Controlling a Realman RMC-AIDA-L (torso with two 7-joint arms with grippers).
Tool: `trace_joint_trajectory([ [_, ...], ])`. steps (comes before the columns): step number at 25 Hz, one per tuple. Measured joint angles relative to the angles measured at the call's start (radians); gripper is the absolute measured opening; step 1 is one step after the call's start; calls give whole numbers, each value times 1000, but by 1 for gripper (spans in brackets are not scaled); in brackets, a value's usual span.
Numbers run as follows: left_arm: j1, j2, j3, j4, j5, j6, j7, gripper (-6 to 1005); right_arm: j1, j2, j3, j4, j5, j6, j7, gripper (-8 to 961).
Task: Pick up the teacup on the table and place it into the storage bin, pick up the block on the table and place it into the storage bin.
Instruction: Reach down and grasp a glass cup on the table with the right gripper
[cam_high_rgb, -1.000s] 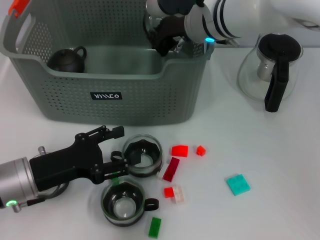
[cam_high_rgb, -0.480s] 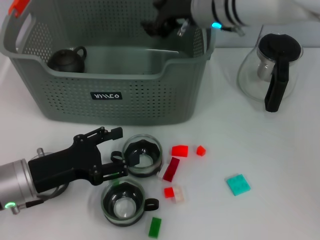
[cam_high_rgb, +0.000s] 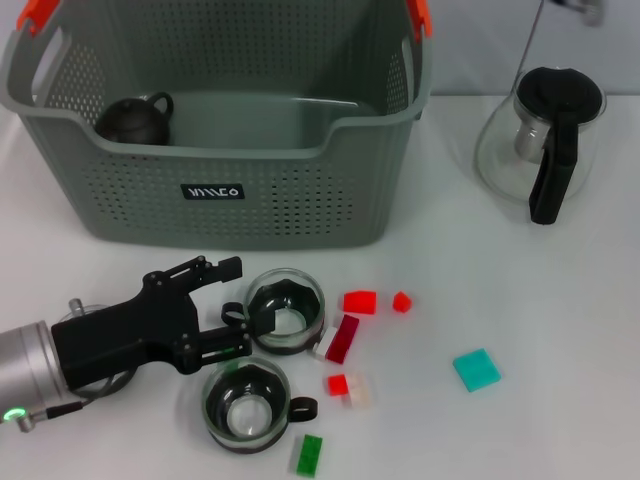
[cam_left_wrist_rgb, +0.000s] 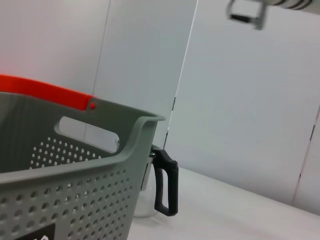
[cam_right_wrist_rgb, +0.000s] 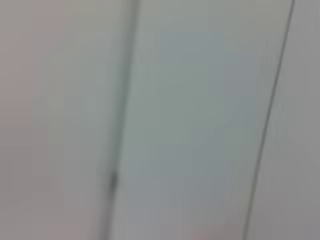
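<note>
Overhead, the head view has the storage bin (cam_high_rgb: 225, 140) at the far left of the white table (cam_high_rgb: 560, 300), its black label facing the near side and orange clips on its handles. A dark round teapot (cam_high_rgb: 133, 119) sits in the bin's left end. Near the bin lie two glass teacups: one teacup (cam_high_rgb: 286, 310) just in front of the bin, the other teacup (cam_high_rgb: 246, 404) nearer still. The left gripper (cam_high_rgb: 225, 307) lies low over the table at the near left — its black fingers spread apart, holding nothing, with the near fingertip a little above the handle side of the first teacup. Small blocks are scattered to the right of the cups: a red block (cam_high_rgb: 359, 302), a dark red bar (cam_high_rgb: 343, 338), a green block (cam_high_rgb: 309, 454) and, well apart, a teal block (cam_high_rgb: 476, 369). A glass pitcher (cam_high_rgb: 540, 135) with a black handle stands at the far right.

The left wrist view shows the bin's perforated wall (cam_left_wrist_rgb: 75, 195), an orange clip, and the pitcher's handle beyond it.

The right wrist view shows only a blurred pale wall — the right gripper appears in no view
</note>
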Motion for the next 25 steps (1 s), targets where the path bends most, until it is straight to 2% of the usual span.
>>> trace_joint_trajectory([
  [1,0,1,0,0,0,1,0,827,-31,0,36,-15,63,-71,-31,838],
  [5,0,3,0,2,0,1,0,827,-121,-1,197,27,266,-392,-206,834],
  [8,1,3,0,8,0,1,0,828,-173,-1,302,99,289,-609,-337,831],
  [11,1,6,0,13,0,2,0,828,-214,-5,347,160,264,-759,-446,828],
  [14,1,9,0,20,0,0,0,828,-238,-7,371,187,202,-886,-514,827],
  [18,1,14,-2,27,0,-16,0,827,-231,-2,362,187,110,-976,-502,828],
  [25,5,22,-23,45,4,-24,0,827,-132,1,227,196,-75,-1021,-388,825],
])
